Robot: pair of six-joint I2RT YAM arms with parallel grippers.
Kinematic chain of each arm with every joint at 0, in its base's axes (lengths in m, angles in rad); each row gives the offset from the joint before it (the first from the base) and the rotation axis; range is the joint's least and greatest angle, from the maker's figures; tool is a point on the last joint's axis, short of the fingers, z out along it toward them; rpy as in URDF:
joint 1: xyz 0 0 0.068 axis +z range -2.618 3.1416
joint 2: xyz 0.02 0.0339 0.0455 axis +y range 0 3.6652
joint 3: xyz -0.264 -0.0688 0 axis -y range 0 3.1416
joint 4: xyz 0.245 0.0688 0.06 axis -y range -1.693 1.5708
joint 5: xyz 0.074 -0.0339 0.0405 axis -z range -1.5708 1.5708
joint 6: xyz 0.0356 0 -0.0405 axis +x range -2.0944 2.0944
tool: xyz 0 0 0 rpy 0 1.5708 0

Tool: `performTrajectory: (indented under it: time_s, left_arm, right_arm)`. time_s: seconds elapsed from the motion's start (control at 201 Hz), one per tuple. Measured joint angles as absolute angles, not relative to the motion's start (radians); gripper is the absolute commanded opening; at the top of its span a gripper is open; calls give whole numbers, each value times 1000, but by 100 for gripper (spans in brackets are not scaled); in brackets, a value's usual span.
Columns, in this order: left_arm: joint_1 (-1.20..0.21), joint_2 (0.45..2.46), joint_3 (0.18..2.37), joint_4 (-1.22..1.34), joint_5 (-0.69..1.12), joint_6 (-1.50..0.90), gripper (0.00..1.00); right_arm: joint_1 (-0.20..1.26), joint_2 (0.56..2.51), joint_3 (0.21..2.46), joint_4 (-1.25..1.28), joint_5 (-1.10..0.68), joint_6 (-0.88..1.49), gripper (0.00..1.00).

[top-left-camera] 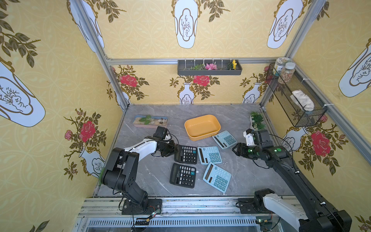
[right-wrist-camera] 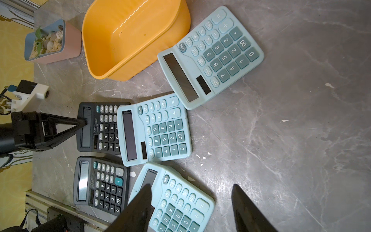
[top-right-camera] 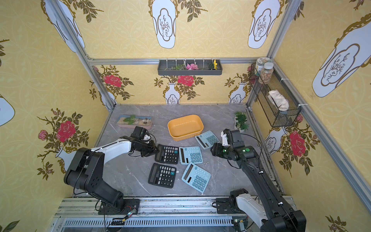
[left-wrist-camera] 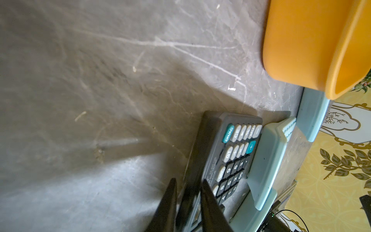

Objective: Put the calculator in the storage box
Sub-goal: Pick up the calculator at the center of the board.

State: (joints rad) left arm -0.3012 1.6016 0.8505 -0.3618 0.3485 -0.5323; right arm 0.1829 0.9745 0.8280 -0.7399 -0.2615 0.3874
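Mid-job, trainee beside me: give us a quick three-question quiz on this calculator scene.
1. How many light-blue plastic calculators lie on the grey marble-look table?
2. True or false: the shallow orange-yellow plastic storage box already holds a calculator.
3. The left gripper straddles the edge of which? A) the black plastic calculator nearer the box; B) the black calculator nearer the robot's base; C) a light-blue one.
Key: 1) three; 2) false, it is empty; 3) A.

Storage box [top-left-camera: 200, 137] open above; blue calculator [top-left-camera: 224, 139] just beside its corner.
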Motion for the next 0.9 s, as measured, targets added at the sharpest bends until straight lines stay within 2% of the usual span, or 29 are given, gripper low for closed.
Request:
performTrajectory:
  time_s: [0.169, 0.433, 0.687, 0.901]
  left_arm:
    - [-302, 1575, 837, -340, 366, -542, 0]
    - [-301, 1432, 846, -444, 274, -577, 0]
    - [-300, 1280, 1013, -677, 179, -577, 0]
    - [-300, 1377, 1229, -725, 178, -624, 0]
  right_arm:
    - [183, 966, 826, -740, -258, 387, 60]
    - [175, 946, 843, -741, -252, 385, 58]
    - [172, 958, 894, -762, -243, 379, 58]
    - [170, 974, 919, -765, -242, 376, 58]
